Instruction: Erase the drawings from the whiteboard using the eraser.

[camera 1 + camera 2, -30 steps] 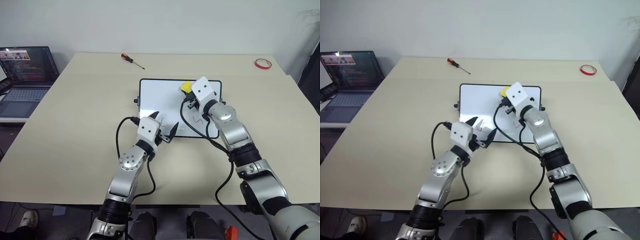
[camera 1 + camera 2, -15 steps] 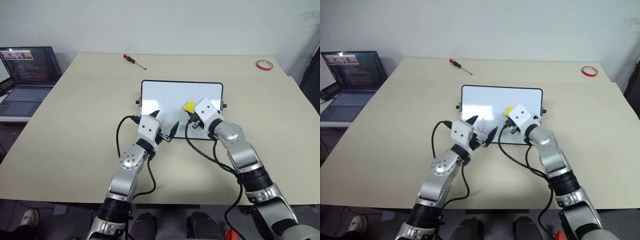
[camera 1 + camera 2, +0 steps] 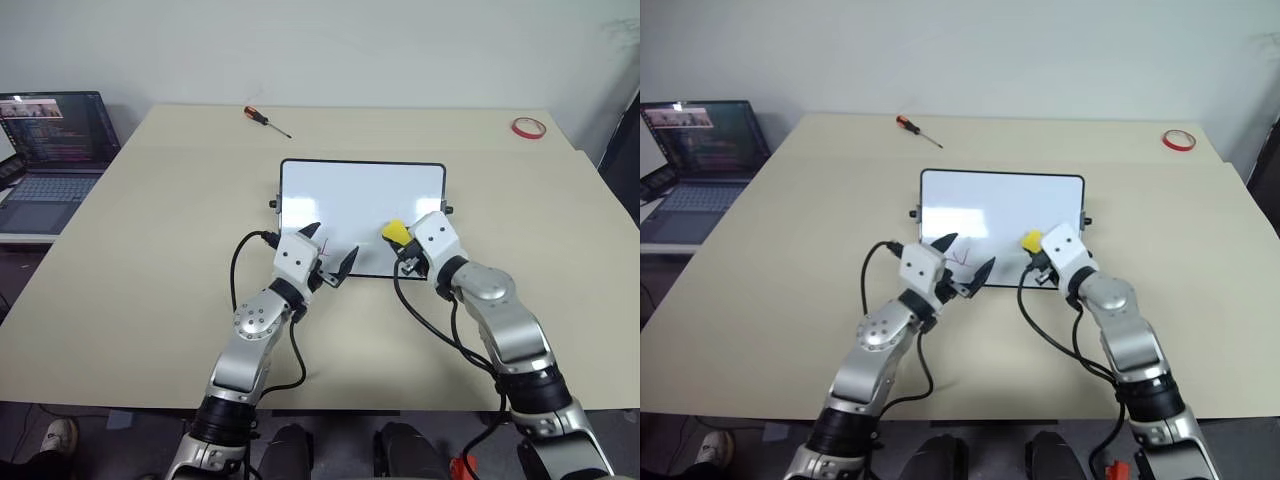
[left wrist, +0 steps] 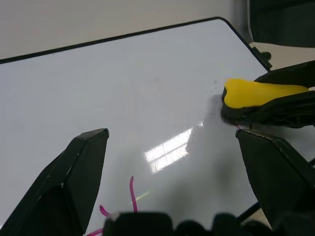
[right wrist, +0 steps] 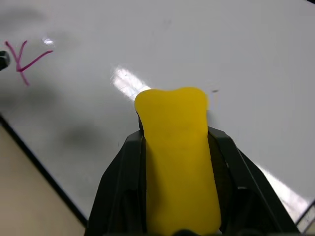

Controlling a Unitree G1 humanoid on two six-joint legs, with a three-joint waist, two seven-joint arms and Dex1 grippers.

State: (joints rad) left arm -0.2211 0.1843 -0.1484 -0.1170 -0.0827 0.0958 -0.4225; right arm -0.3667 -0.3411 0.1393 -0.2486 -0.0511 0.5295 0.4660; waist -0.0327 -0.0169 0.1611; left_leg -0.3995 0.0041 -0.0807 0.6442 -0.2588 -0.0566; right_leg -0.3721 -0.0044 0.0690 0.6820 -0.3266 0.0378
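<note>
Right wrist view has the two black fingers (image 5: 123, 191) of the right gripper (image 3: 404, 247) pinched hard on the eraser (image 5: 177, 157), its yellow end sticking out past the tips so that the block, not the fingers, can meet the board. That end sits low over the near right part of the whiteboard (image 3: 340, 190), though contact cannot be told for certain. Beside it, the left gripper (image 3: 328, 252) hangs over the board's near edge with its fingers spread wide and nothing between them. Below those open fingers lies a remaining red drawing (image 5: 22, 59), a check-like mark near the front edge, well to the side of the eraser; judging by this, the wiping has yet to reach it. Farther out on the worktop (image 3: 150, 260) rest a screwdriver (image 3: 265, 119) and a red tape ring (image 3: 526, 127), both well apart from the board, with a laptop (image 3: 50, 150) off to one side.
</note>
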